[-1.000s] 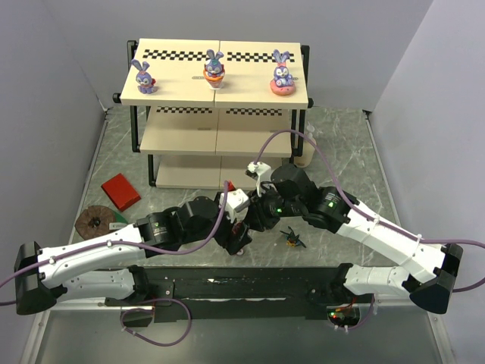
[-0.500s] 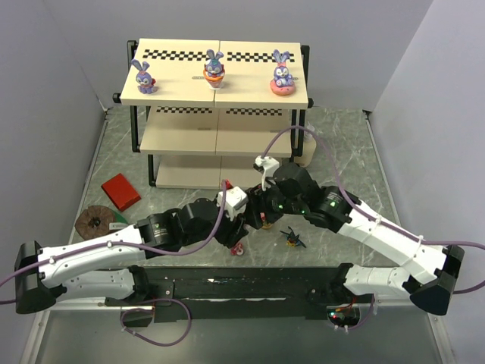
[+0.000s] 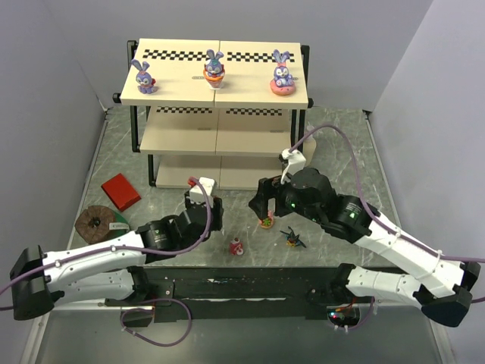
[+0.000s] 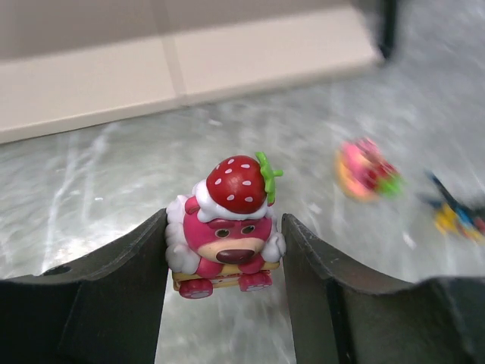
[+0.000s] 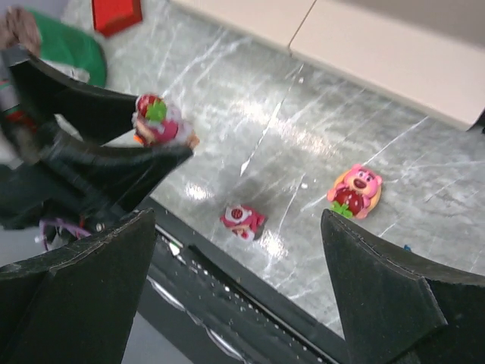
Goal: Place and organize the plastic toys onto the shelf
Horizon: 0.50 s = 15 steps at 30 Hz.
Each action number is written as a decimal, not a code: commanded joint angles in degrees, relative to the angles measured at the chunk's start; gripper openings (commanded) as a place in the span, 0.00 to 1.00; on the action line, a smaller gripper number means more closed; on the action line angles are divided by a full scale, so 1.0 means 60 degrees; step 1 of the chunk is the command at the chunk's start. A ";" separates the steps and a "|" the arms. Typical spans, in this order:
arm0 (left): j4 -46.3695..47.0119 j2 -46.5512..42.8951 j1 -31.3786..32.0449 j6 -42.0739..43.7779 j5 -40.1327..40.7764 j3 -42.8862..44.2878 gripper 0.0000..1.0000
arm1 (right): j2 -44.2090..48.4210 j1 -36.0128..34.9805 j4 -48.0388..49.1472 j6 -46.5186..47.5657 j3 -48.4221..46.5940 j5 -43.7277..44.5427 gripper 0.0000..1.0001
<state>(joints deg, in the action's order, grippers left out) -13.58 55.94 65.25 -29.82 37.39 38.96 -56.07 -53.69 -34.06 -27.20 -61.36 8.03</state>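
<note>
On top of the shelf (image 3: pixel 220 83), overhead view: three bunnies (image 3: pixel 214 70) stand in a row beside the checker strip. In front of the shelf, over the table (image 3: pixel 348 144), I see the left gripper (image 3: pixel 214 215) and the right gripper (image 3: pixel 260 206) near each other but apart, the right one nearer the shelf's right end. A pink toy (image 3: pixel 265 221) lies just by the right gripper. A red toy (image 3: pixel 236 246) and a winged toy (image 3: pixel 292 239) sit farther out from the shelf, toward the arm bases. A block (image 3: pixel 121 191) lies off the shelf's left front corner, with a disc (image 3: pixel 95 222) farther out still.

Left wrist view: the left gripper's fingers (image 4: pixel 114 288) press on both sides of a strawberry bear (image 4: pixel 226 227), which is upright and faces the camera. The grip is narrowed to the bear's width. The shelf's bottom board runs across the background, and the pink toy and winged toy show as blurs to the right, between bear and shelf.

Right wrist view: the right gripper's fingers (image 5: pixel 83 288) are spread wide with nothing held between them. Below the gap, the red toy lies on the table; the pink toy lies on its back, closer to the shelf's bottom board. The left gripper, clamping the strawberry bear, is on the left of this view.
</note>
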 commanded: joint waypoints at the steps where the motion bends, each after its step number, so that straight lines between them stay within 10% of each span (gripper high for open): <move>1: 0.1543 0.0169 -0.0912 -0.0816 0.1402 -0.0500 0.11 | 0.0351 -0.0016 0.0345 -0.0183 0.0280 0.0653 0.96; 15: 0.7242 0.0958 -0.4060 0.0238 0.0640 -0.2743 0.04 | 0.1260 0.0013 0.0389 -0.0037 0.1131 0.1151 0.96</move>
<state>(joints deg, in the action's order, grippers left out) 15.44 58.46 45.89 -30.81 41.85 22.70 -50.46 -53.69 -33.52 -27.62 -55.09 12.38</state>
